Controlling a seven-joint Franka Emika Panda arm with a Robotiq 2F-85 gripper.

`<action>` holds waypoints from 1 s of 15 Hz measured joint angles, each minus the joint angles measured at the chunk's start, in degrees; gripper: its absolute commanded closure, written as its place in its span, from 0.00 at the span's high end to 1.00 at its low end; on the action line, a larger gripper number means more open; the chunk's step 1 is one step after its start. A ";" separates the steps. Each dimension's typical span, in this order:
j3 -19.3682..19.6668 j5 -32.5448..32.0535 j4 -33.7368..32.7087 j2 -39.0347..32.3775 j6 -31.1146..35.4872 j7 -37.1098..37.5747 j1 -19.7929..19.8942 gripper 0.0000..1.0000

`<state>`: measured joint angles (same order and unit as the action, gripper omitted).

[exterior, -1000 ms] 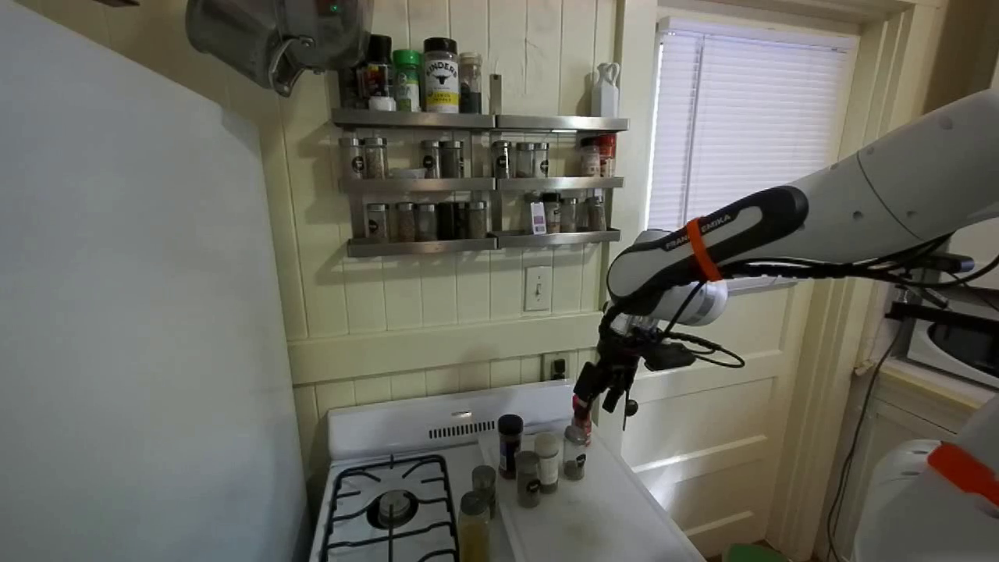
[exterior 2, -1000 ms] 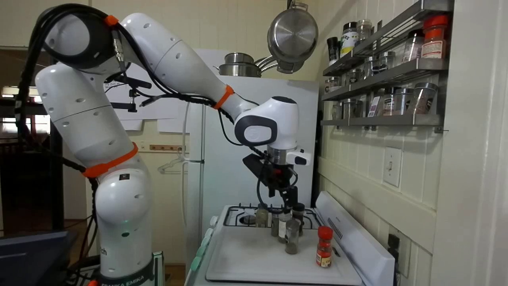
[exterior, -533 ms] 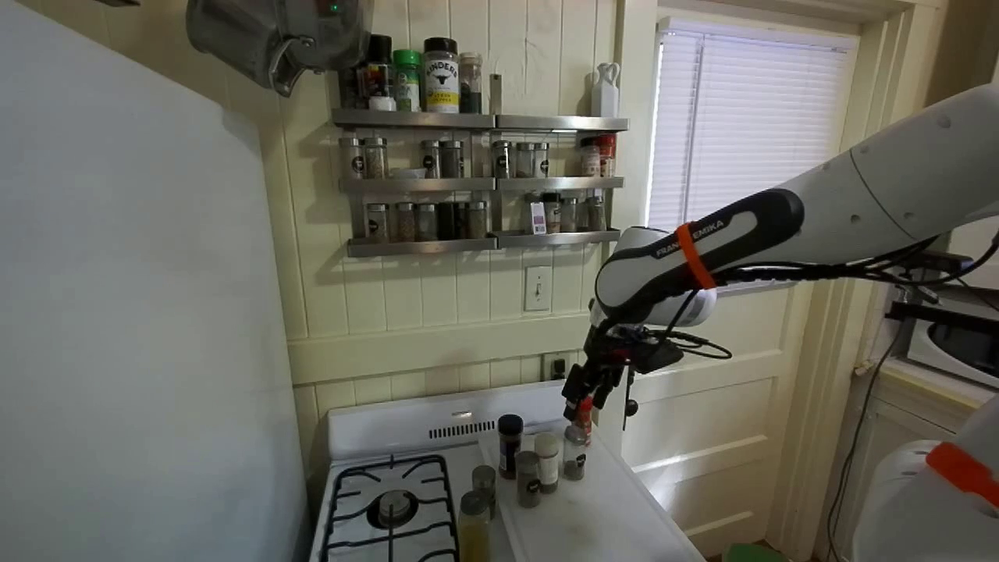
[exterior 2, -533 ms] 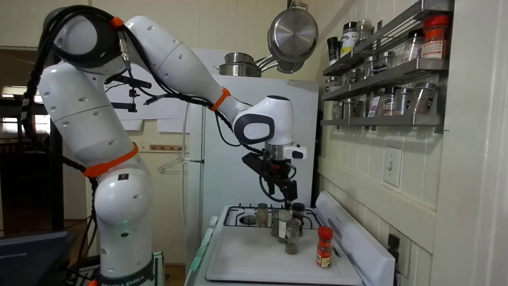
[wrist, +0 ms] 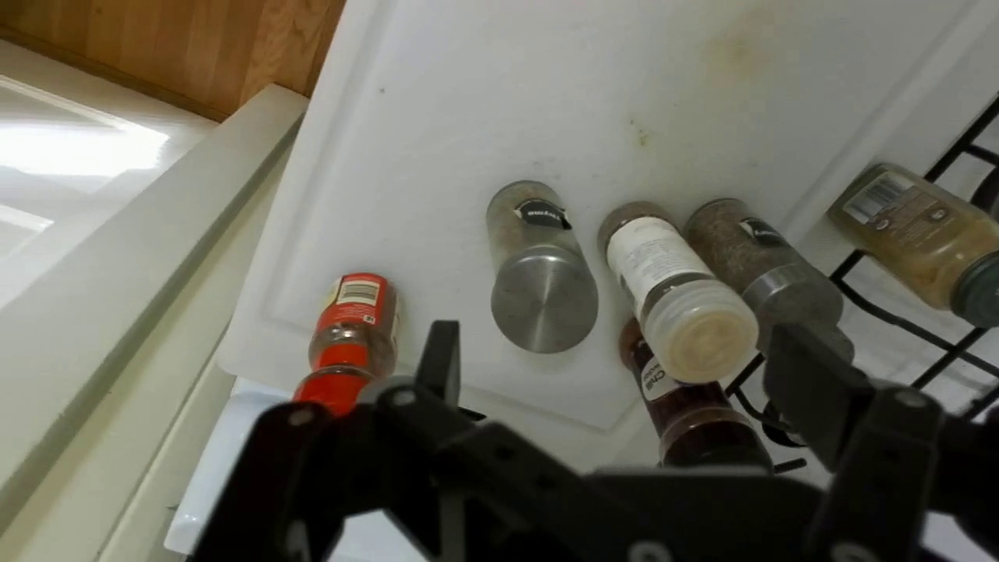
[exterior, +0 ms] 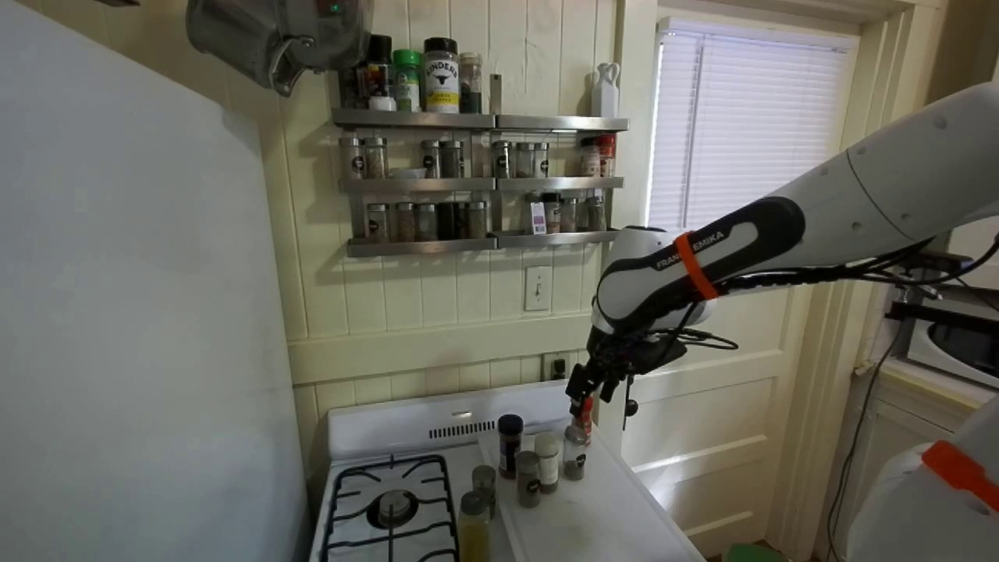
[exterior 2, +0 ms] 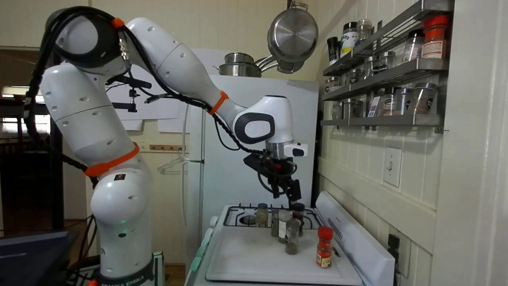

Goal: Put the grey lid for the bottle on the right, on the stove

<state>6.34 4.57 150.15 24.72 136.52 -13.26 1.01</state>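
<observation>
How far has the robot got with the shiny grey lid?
Done: nothing I can see; the shiny grey lid is on its jar. In hand: nothing; the gripper is open and empty. Left: probably grasping it and placing it on the stove.

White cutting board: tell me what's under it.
Under the white cutting board is one side of the stove. A black burner grate shows beside the board; whether another lies directly beneath cannot be seen, since the board covers that area.
</observation>
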 measured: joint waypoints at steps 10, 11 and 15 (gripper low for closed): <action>-2.51 -0.50 -1.12 -1.03 0.63 2.42 0.14 1.00; -3.20 -0.65 -1.33 -1.38 0.63 3.14 0.02 1.00; -5.22 -1.17 -1.97 -2.94 0.63 5.01 -0.34 1.00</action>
<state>1.12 3.40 148.18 21.77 137.15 -8.26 0.67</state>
